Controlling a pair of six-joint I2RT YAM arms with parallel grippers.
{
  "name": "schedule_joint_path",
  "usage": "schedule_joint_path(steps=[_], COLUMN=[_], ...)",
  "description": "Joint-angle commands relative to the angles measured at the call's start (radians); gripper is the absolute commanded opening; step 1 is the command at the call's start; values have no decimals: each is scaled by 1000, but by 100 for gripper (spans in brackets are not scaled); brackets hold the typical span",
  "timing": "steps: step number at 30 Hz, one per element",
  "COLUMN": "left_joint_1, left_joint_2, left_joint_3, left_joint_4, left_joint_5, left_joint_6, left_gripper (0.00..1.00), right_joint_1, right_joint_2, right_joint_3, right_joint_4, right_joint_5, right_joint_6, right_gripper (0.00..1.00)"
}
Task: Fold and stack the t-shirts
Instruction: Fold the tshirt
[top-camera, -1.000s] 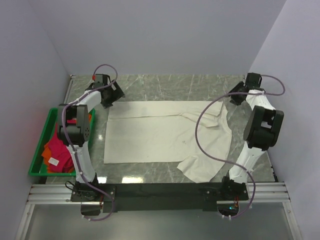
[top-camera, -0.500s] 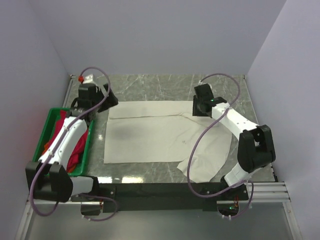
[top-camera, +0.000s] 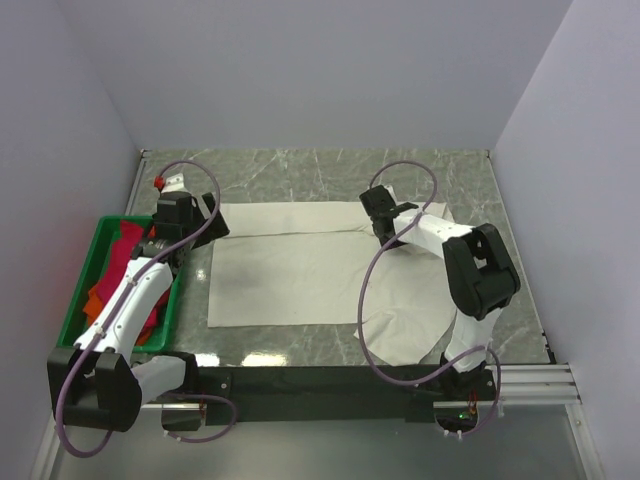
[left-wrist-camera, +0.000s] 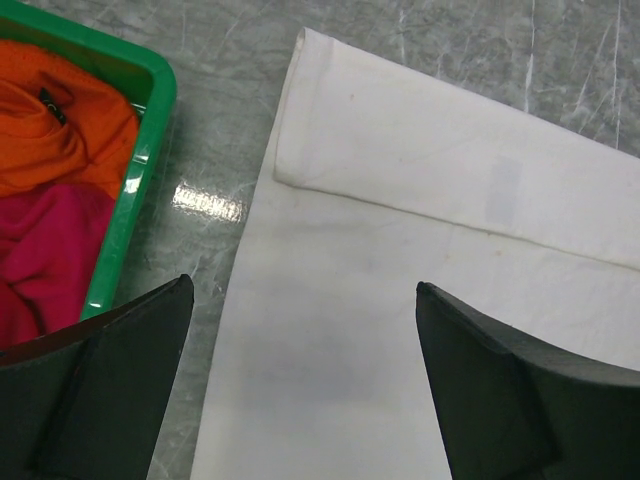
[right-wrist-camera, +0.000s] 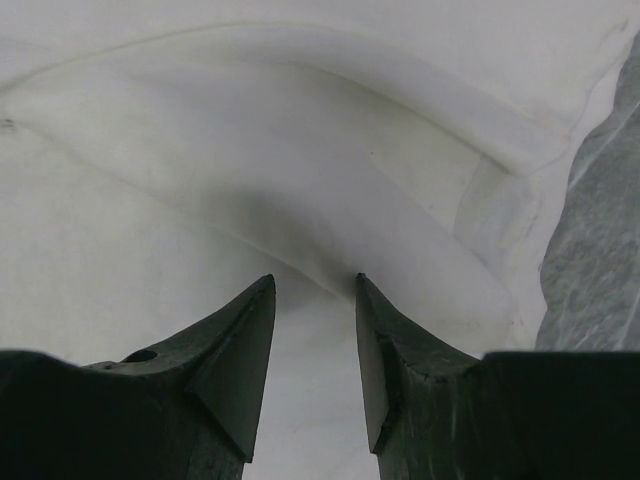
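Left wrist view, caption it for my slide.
Open left gripper over the folded cream t-shirt, green crate with orange shirt and pink shirt beside it.

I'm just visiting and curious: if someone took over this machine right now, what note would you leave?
Left claw: open wide above the far left corner of the cream shirt, beside the green crate.
Right claw: slightly open, low over that shirt's rumpled right part.
Done: far edge folded over.
Orange shirt and pink shirt lie loose in the crate.
Left: finish folding, then stack all three.
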Motion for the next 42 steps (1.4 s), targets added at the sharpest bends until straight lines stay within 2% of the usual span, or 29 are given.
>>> schedule_joint_path(steps=[1,8,14,18,22,35,36,37,38,39,42], left_joint_1=[1,0,0,0,0,0,0,0,0,0,0], left_joint_2=[-17,-7,6,9,17,27,29,27,27,27,29], left_joint_3=[-5,-8,-5,-7,-5,-5,-5,-5,-5,-7,-7], left_joint_4=[32,32,29,27,26,23,24,24,24,24,24], left_joint_5=[-34,-36,-45,-46,-43,-35,-35,-35,-34,-35,-34], left_joint_6=[18,16,13,16,16,18,18,18,18,18,18], left_gripper=[98,97,97,97,97,97,96,96,97,97,97], right_joint_1=[7,7,6,3,3,-30,-27,-28,-28,-28,-27], right_joint_2=[24,86,106,119,114,45,45,44,44,44,47], right_joint_3=[37,72,80,89,104,288,285,276,252,238,184], right_joint_4=[34,34,42,48,45,-143,-142,-130,-121,-113,-68], right_joint_5=[83,126,132,120,116,-85,-82,-82,-87,-85,-88], right_joint_6=[-43,-61,-76,-102,-115,-101,-98,-96,-95,-93,-93], right_gripper=[45,42,33,20,0,0,3,14,18,28,36])
